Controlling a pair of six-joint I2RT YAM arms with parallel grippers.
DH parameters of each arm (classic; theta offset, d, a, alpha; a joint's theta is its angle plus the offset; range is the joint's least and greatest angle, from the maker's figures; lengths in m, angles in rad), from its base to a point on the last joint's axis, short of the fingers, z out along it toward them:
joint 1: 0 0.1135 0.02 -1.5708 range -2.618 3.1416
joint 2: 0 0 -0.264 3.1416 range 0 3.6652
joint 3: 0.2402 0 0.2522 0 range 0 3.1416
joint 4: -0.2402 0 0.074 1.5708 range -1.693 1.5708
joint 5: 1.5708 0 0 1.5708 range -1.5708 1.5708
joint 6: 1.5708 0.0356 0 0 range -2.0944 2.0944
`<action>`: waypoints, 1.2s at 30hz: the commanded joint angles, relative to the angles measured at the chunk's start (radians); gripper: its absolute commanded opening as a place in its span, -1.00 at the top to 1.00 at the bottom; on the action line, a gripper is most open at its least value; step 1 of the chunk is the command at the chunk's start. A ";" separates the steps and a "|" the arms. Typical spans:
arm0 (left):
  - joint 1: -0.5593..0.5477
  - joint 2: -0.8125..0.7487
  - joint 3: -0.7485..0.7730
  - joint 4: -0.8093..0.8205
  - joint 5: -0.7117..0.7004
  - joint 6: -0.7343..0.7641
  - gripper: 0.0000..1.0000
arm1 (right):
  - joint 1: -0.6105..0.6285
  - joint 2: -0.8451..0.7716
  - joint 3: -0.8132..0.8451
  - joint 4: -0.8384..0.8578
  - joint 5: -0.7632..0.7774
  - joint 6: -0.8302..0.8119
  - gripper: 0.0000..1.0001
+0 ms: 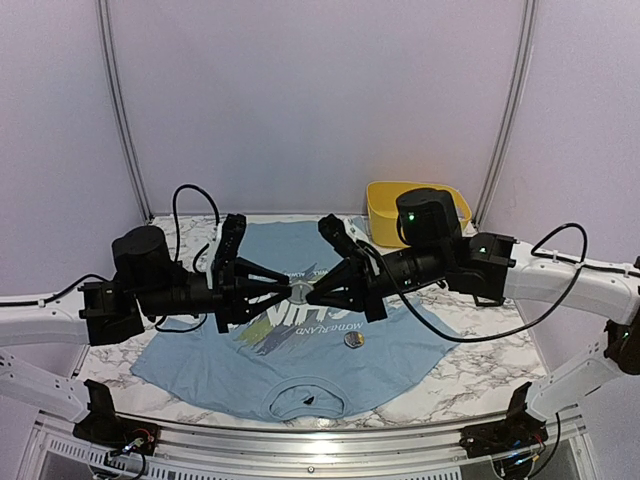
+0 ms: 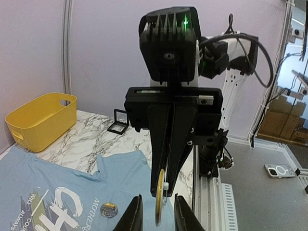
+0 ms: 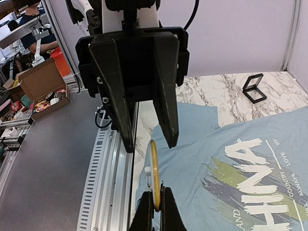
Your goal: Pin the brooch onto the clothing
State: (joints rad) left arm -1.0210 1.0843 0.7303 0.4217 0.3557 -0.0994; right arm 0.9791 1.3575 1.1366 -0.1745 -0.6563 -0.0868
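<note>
**Midair, the brooch sits between two grippers**

Above the shirt (image 1: 200,360), the two arms meet nose to nose. The right gripper (image 3: 155,206) is clamped on the brooch (image 3: 154,173), a thin gold disc seen edge-on. Its fingertips pinch the rim nearest its own camera. The left gripper (image 2: 158,204) faces it with its fingers (image 3: 166,96) apart, one on each side of the brooch. A gap shows between each finger and the gold edge. A small white part sticks out from one face of the brooch.

The shirt lies flat on the marble table (image 1: 480,375), collar toward the arms' bases. Its white and green print lies under the point where the grippers meet. A small round piece (image 1: 353,340) rests on the shirt just right of the print. A yellow basket (image 1: 415,205) stands at the far right of the table, beyond the shirt. A little black frame (image 3: 254,88) lies on bare marble past the shirt's edge.
</note>
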 commanded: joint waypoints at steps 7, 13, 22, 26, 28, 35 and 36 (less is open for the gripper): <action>0.001 0.051 0.065 -0.109 0.041 0.066 0.83 | 0.010 0.012 0.048 -0.045 -0.012 -0.037 1.00; 0.001 0.044 0.059 -0.118 0.050 0.068 0.78 | 0.010 0.008 0.049 -0.050 -0.005 -0.045 1.00; 0.001 0.025 0.044 -0.129 0.058 0.070 1.00 | 0.010 0.011 0.048 -0.042 0.000 -0.040 1.00; 0.001 0.026 0.050 -0.128 0.037 0.066 1.00 | 0.010 0.005 0.025 0.015 0.049 -0.007 0.18; 0.001 0.025 0.057 -0.126 0.025 0.064 1.00 | 0.010 -0.008 -0.006 0.088 0.062 0.028 -0.16; -0.001 0.029 0.082 -0.113 0.022 0.065 1.00 | 0.010 -0.024 -0.093 0.294 0.133 0.157 -0.18; -0.001 0.028 0.082 -0.111 0.020 0.065 1.00 | 0.009 -0.022 -0.095 0.295 0.133 0.158 -0.14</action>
State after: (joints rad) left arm -1.0210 1.1271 0.7734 0.3069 0.3840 -0.0368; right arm 0.9810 1.3544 1.0573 0.0006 -0.5652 -0.0006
